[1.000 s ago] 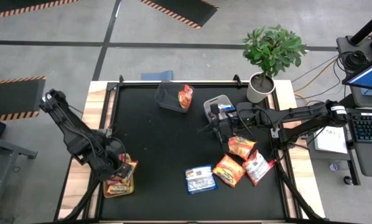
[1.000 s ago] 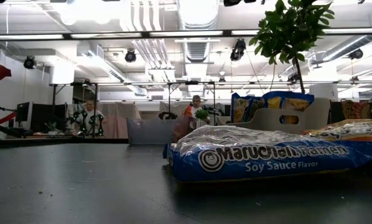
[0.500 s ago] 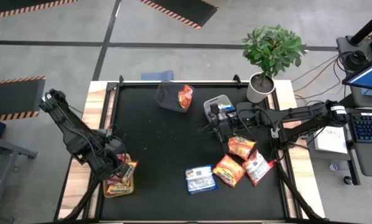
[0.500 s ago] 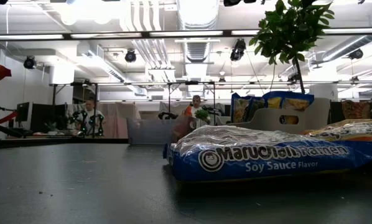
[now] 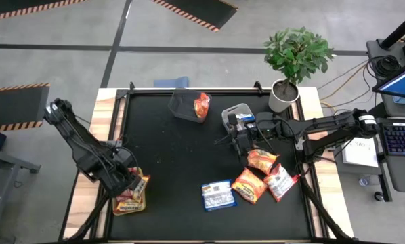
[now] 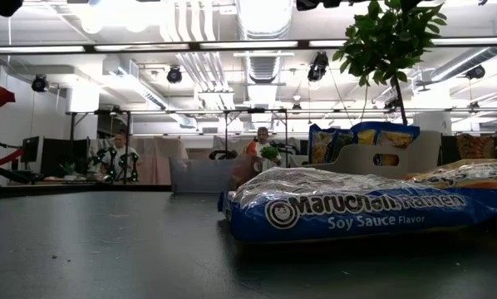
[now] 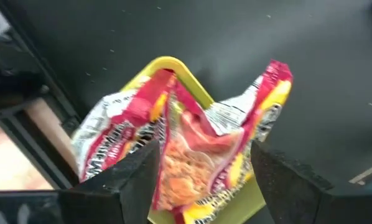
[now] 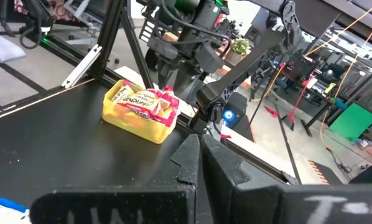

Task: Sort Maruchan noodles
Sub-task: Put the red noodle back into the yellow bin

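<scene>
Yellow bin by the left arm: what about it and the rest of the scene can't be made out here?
- Yellow bin: packet count unclear; the red-and-white packets overlap in the left wrist view, and the left gripper covers them in the high view.
- Grey bin: contents partly hidden by the right gripper in the high view.
- Low view: the blue packet blocks packets behind.

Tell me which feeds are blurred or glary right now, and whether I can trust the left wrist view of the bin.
Left wrist view: the red packet in the yellow bin is soft, as are the fingers. Low view: the blue packet is readable, ceiling lights glare. High view: evenly lit, left gripper dark against the mat. Right wrist view: its own fingers blurred.
</scene>
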You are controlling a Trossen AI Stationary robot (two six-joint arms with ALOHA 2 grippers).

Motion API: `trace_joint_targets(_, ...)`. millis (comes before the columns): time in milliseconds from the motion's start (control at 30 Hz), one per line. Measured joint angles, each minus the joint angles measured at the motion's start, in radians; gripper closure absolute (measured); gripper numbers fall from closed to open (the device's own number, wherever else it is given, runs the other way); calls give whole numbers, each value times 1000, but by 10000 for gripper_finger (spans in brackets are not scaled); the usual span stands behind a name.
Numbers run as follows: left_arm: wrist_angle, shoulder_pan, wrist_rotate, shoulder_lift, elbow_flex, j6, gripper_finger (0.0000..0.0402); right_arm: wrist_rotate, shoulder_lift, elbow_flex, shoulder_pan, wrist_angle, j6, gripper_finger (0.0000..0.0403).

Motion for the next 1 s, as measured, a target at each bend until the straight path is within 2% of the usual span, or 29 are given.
trace_joint_targets(233,-10,0,-76,28,0,5,184,0,0,0,0,0,1,394)
trace_joint_targets(633,6,0,-69,37,-7,4,233,0,0,0,0,-1,2,394)
trace_joint_targets(1000,48,0,-42,46,-39,1,218,0,0,0,0,-1,3,394)
